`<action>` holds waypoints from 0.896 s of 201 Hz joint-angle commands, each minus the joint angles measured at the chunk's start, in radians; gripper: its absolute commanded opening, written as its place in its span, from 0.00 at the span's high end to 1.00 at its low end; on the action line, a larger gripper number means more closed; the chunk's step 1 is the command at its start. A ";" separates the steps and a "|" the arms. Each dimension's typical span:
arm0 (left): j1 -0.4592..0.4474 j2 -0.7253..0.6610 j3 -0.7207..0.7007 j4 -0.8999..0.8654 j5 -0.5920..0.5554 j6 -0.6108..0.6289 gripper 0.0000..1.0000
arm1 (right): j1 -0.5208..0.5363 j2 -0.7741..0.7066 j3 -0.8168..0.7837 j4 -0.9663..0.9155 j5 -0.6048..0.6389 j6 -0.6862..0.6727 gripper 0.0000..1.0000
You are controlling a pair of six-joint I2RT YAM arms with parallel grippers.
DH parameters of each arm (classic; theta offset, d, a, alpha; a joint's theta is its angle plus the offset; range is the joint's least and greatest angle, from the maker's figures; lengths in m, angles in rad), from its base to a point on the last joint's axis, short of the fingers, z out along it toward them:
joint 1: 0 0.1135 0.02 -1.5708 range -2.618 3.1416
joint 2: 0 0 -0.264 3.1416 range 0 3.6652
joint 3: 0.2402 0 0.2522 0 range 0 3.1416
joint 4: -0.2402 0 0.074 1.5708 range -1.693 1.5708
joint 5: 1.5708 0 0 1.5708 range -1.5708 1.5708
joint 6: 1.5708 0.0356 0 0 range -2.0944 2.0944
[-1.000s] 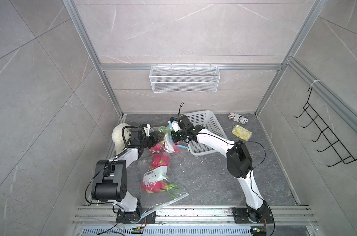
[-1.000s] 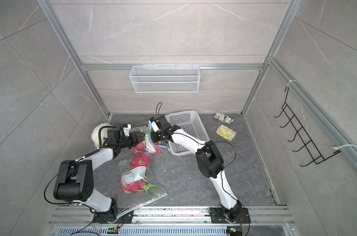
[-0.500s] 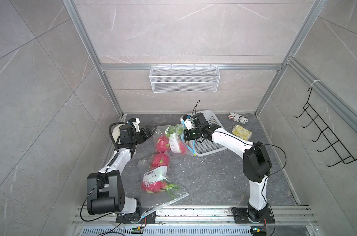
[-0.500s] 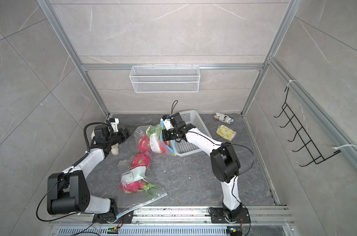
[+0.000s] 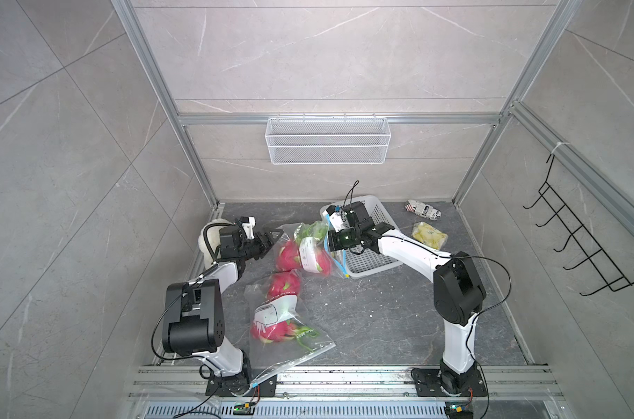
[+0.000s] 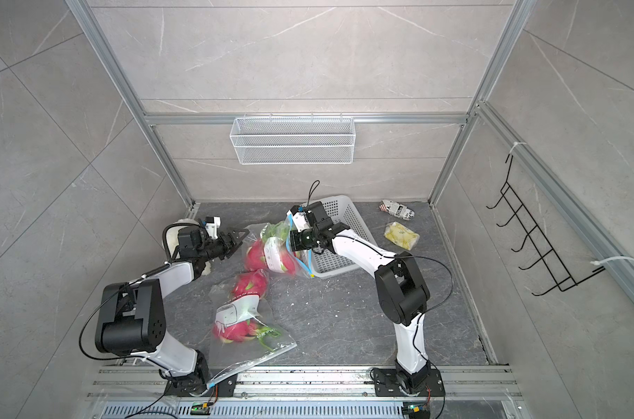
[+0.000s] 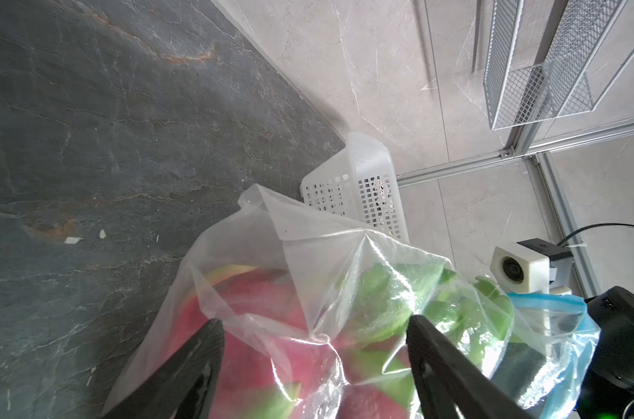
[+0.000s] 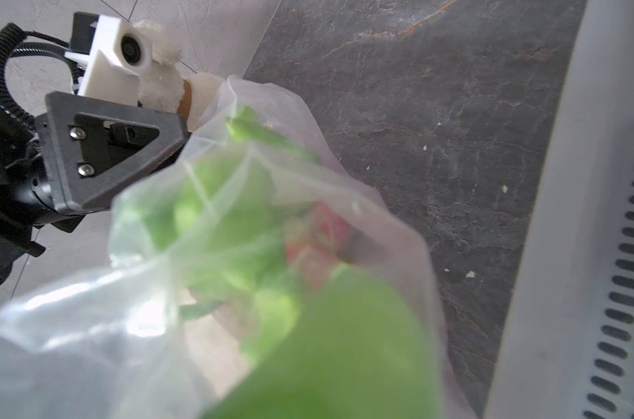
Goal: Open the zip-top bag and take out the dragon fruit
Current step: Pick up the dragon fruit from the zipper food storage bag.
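While limp, slippery zip-top bag (image 5: 310, 250) is pinched beside basket (image 5: 371, 260) by right gripper (image 5: 327, 242), free lip should be taken by spread left gripper (image 7: 315, 321).

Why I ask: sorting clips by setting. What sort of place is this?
Probably a mock bathroom stall serving as a robot test cell: tiled walls, a wire basket and hook rack hung on them, aluminium framing.

The far zip-top bag (image 5: 308, 250) sits between the left pincer (image 5: 269, 240) and the basket (image 5: 370, 259).
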 commanded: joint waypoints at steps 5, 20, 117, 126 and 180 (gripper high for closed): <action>-0.008 0.029 0.062 0.029 -0.013 0.009 0.25 | -0.001 -0.053 -0.007 0.057 -0.055 0.028 1.00; -0.013 0.044 0.093 -0.009 -0.049 0.037 0.37 | -0.001 -0.056 -0.015 0.058 -0.058 0.028 1.00; -0.032 0.028 0.192 -0.259 -0.171 0.174 1.00 | 0.000 -0.129 -0.061 0.030 0.009 0.005 1.00; -0.030 0.020 0.189 -0.265 -0.193 0.176 1.00 | -0.002 -0.154 -0.079 0.032 0.023 0.005 1.00; -0.021 0.014 0.181 -0.263 -0.216 0.169 1.00 | -0.045 -0.265 -0.151 -0.020 0.075 0.000 1.00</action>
